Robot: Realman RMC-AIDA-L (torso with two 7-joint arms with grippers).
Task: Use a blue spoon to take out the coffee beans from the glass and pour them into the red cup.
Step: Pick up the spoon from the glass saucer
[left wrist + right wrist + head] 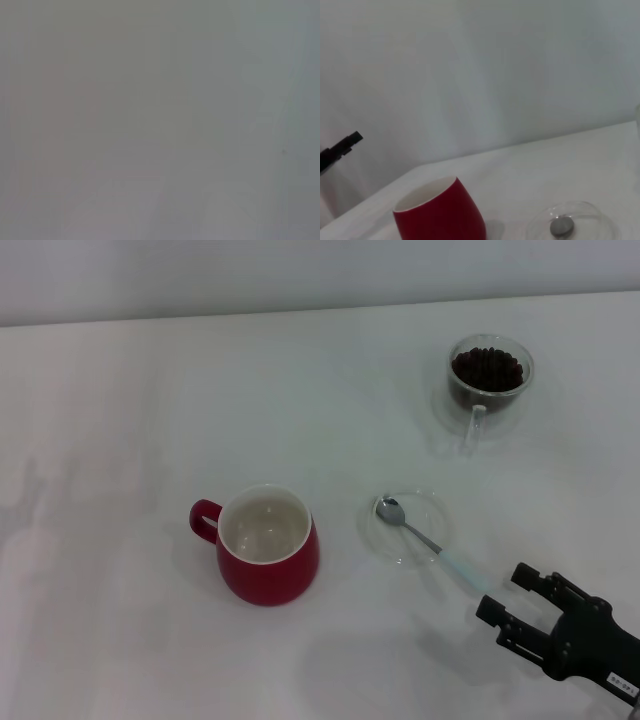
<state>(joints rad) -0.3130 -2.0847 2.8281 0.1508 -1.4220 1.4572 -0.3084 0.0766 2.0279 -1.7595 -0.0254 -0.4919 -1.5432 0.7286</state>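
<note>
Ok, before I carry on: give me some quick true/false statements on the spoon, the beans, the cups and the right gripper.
1. The blue spoon lies with its bowl on the clear saucer. True.
2. The coffee beans are in the red cup. False: they are in the glass; the red cup looks empty.
3. The right gripper is open, near the spoon's handle end. True.
4. The right gripper holds the spoon. False: it holds nothing.

A white table (150, 410) carries the red cup (268, 558), the glass (489, 380) and a clear saucer (405, 527).
</note>
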